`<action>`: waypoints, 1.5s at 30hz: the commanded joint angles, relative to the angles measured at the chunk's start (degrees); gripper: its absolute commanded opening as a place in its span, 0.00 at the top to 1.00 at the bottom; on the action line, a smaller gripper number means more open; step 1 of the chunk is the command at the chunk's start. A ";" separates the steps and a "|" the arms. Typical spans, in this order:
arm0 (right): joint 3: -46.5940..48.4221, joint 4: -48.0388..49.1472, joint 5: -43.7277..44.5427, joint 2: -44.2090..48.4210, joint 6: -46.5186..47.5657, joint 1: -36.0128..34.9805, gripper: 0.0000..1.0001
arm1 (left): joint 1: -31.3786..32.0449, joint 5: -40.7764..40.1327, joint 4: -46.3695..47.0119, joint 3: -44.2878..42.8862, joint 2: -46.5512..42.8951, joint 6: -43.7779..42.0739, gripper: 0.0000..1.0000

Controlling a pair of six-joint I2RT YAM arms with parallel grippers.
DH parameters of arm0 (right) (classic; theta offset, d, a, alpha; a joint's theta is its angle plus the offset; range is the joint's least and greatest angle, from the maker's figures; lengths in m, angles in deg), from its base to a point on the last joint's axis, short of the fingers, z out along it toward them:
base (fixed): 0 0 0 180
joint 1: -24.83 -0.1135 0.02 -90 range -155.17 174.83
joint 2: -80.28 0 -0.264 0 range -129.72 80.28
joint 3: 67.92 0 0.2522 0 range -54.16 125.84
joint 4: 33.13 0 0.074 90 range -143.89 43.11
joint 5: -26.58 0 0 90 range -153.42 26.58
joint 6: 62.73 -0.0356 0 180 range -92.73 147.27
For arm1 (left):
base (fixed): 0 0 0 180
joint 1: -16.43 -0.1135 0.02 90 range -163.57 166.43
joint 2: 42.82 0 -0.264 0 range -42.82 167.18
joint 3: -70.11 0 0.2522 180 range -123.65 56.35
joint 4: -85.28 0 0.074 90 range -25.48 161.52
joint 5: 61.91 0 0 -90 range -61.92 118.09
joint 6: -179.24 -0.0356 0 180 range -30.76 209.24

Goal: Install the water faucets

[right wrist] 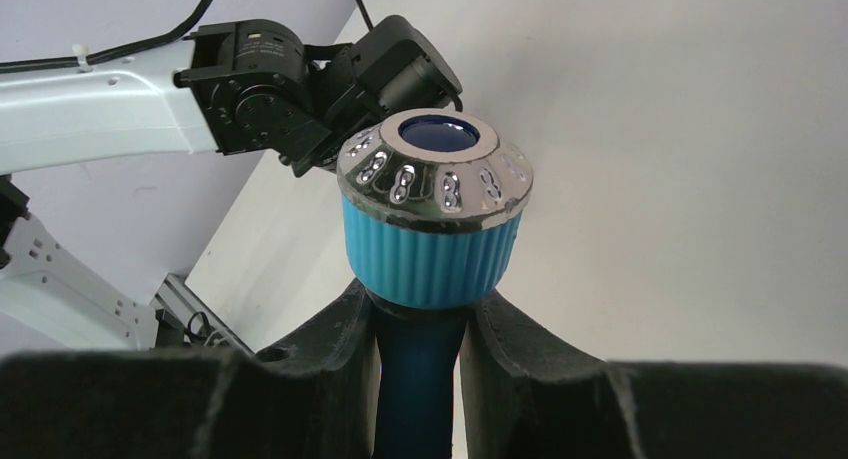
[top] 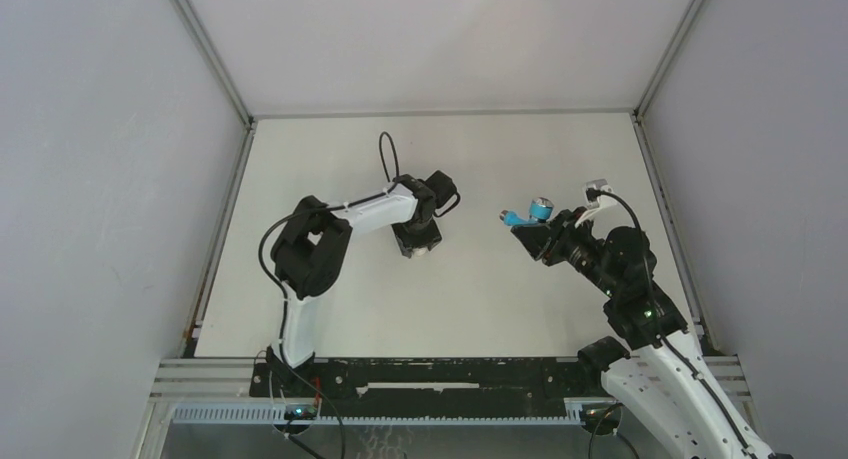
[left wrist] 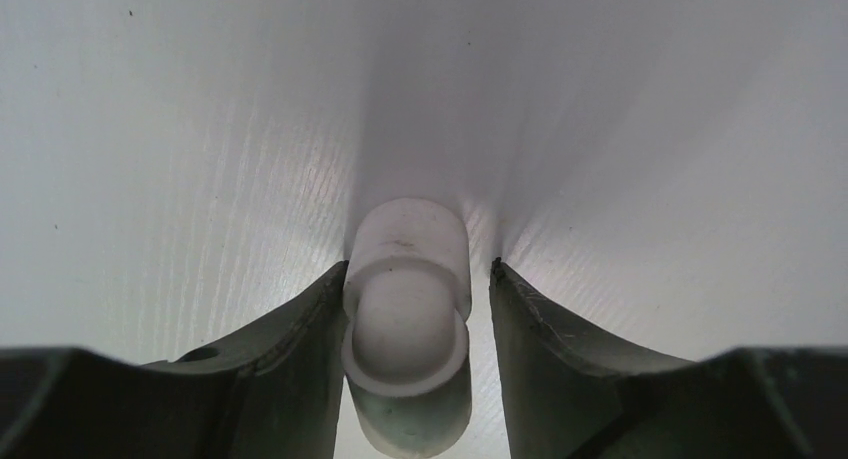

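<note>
The bright-blue faucet (top: 537, 211) is held above the table in my right gripper (top: 532, 231), with its side handle pointing left. In the right wrist view its ribbed blue cap with a chrome ring (right wrist: 435, 214) sits above the fingertips, and the right gripper (right wrist: 425, 301) is shut on its dark blue stem. My left gripper (top: 418, 243) points down at the table's middle. In the left wrist view it (left wrist: 420, 271) straddles a short white cylindrical fitting (left wrist: 408, 279). The left finger touches the fitting; the right finger stands a small gap away.
The white table (top: 480, 309) is enclosed by grey walls and aluminium posts. A black rail (top: 440, 374) runs along the near edge. The left arm (right wrist: 260, 79) shows beyond the faucet in the right wrist view.
</note>
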 commanded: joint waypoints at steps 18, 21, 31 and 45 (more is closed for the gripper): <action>0.07 5.09 -2.04 -3.39 -0.72 0.02 1.00 | -0.27 -0.18 10.79 9.40 -9.30 -12.86 0.44; 0.07 4.93 -1.81 -3.44 -0.74 0.02 1.00 | -0.26 0.19 11.45 9.83 -10.11 -13.49 0.45; 0.07 5.30 -1.94 -3.88 -0.95 -0.01 1.00 | -0.27 0.99 12.24 10.40 -10.62 -13.66 0.55; -9.02 19.18 -9.31 0.36 9.94 -1.92 1.00 | -6.93 34.07 23.49 13.12 -29.40 -32.99 1.00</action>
